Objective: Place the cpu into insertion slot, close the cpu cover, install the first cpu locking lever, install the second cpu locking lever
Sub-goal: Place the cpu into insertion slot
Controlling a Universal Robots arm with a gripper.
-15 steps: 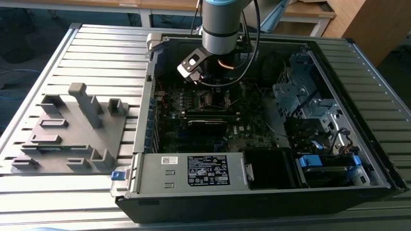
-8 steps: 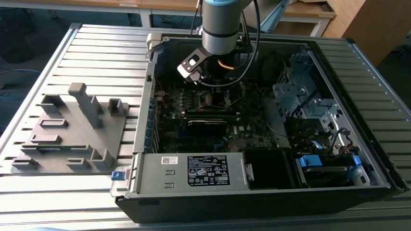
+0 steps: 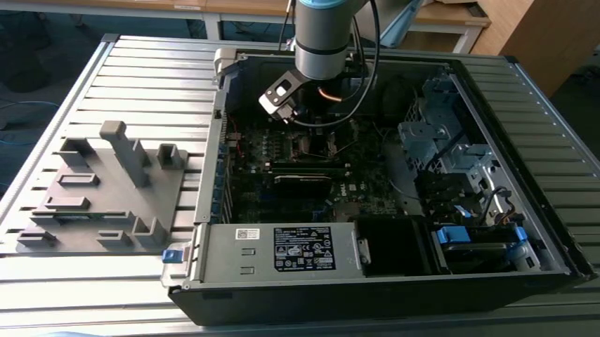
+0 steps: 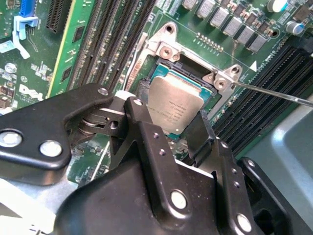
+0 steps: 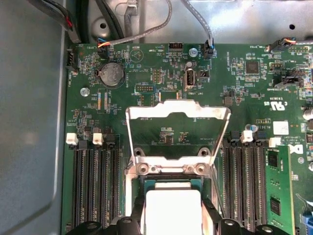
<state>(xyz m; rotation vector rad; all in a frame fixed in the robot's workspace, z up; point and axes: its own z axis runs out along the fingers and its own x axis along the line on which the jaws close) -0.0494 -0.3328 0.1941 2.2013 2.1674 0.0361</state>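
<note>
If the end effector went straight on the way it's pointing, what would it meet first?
Probably the cpu, sitting at the insertion slot right under the end effector; whether they already touch is unclear.

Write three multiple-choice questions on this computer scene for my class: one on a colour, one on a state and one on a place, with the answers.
1. The motherboard is: A. red; B. green; C. white.
2. The cpu cover is: A. shut flat; B. missing; C. swung open, standing up from its hinge.
3. The cpu is: A. at the insertion slot, by the claw; B. off the motherboard; C. on top of the cpu cover.

Answers:
1 B: the board is green in both wrist views.
2 C: in the first wrist view the frame stands raised beyond the cpu.
3 A: the second wrist view shows the chip at the socket, with the claw over it.
</note>
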